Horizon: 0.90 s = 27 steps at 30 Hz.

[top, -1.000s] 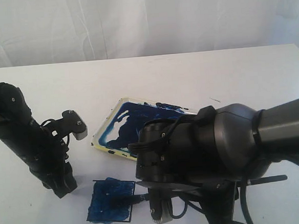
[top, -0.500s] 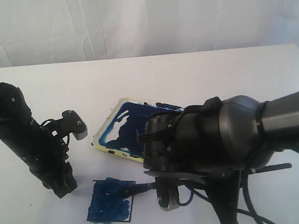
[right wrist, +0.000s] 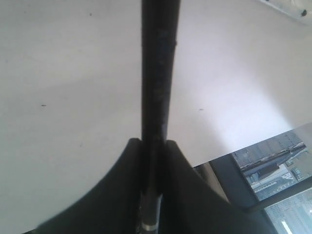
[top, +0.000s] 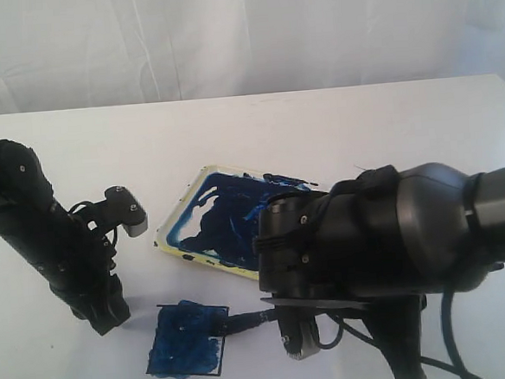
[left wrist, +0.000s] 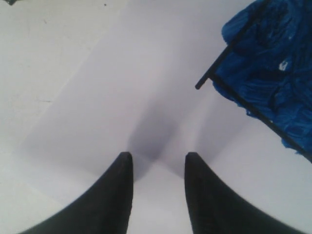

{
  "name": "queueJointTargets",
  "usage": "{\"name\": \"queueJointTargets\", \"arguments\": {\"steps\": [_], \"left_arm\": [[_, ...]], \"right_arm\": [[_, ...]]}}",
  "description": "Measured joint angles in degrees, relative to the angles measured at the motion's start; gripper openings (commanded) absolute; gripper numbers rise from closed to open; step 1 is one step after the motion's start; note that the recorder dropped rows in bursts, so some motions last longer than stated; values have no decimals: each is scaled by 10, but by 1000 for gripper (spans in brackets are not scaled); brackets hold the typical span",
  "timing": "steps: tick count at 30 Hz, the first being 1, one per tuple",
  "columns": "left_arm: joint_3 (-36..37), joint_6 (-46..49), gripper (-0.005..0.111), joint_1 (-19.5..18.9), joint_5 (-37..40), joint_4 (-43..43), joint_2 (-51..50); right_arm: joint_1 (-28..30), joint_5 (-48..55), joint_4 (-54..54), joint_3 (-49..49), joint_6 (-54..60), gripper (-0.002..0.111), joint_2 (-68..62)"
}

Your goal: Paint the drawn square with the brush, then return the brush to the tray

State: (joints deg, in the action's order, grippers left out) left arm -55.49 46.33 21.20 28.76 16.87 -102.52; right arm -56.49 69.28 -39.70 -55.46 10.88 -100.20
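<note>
The drawn square (top: 187, 350), smeared thick blue, lies near the table's front; in the left wrist view the square (left wrist: 273, 68) shows a black corner line. My right gripper (right wrist: 153, 142) is shut on the brush (right wrist: 158, 73), whose silver band sits between the fingers. In the exterior view the brush (top: 243, 322) pokes out from under the bulky right arm, its tip at the square's right edge. The tray (top: 204, 217), coated in dark blue paint, lies behind the square. My left gripper (left wrist: 157, 161) is open over bare table, standing just left of the square (top: 110, 316).
The right arm's body (top: 369, 251) covers the tray's right part and the table in front of it. The table's right edge shows in the right wrist view (right wrist: 253, 161). A white curtain hangs behind the table.
My right arm has shifted to the right, drawing the brush tip from inside the square to its right edge. The left arm has not moved.
</note>
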Motion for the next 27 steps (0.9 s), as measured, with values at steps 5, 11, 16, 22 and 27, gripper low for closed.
{"name": "queueJointTargets", "arguments": {"steps": [5, 11, 16, 22, 27], "left_arm": [[0, 0, 42, 0, 0, 0, 0], [0, 0, 42, 0, 0, 0, 0], [0, 0, 42, 0, 0, 0, 0], [0, 0, 42, 0, 0, 0, 0], [0, 0, 42, 0, 0, 0, 0]], "right_arm": [[1, 2, 3, 6, 10, 0, 28], [-4, 3, 25, 6, 27, 0, 23], [-5, 3, 17, 6, 6, 0, -6], [-5, 3, -13, 6, -44, 0, -6], [-5, 3, -16, 6, -52, 0, -6]]}}
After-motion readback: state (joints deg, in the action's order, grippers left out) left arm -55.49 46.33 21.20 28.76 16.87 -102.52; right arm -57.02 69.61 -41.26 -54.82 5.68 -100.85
